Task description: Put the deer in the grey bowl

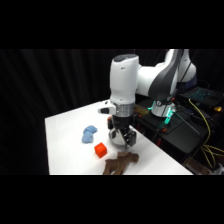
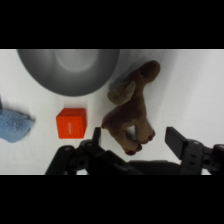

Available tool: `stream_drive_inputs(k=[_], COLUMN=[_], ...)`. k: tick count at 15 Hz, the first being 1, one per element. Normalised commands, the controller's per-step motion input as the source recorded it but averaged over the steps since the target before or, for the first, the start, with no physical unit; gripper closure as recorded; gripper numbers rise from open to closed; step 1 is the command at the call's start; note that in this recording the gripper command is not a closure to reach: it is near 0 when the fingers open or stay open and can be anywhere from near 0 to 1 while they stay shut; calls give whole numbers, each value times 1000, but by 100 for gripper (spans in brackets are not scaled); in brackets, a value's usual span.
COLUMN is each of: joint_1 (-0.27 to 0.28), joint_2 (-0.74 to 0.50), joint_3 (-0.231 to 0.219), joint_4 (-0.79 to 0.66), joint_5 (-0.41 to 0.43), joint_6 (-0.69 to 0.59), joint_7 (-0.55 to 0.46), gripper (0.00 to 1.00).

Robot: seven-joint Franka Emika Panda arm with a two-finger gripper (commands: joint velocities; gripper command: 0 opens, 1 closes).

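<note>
The gripper [image 2: 135, 141], nearest the wrist camera, has its two black fingers spread wide on either side of the dark brown plush deer [image 2: 131, 112], which lies on the white table [image 2: 195, 90] just beside the round dark grey bowl [image 2: 70, 70]. Best to descend straight over the body, avoiding the small orange-red cube [image 2: 71, 122].
</note>
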Motion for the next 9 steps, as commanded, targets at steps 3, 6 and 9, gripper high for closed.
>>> stream_drive_inputs(k=[3,6,9], joint_1=[39,23,-7], joint_2=[260,244,267], joint_3=[54,63,72], joint_4=[39,87,129], joint_5=[169,192,208], joint_6=[337,245,185], joint_7=[-62,-83,-117], gripper=[0,0,0])
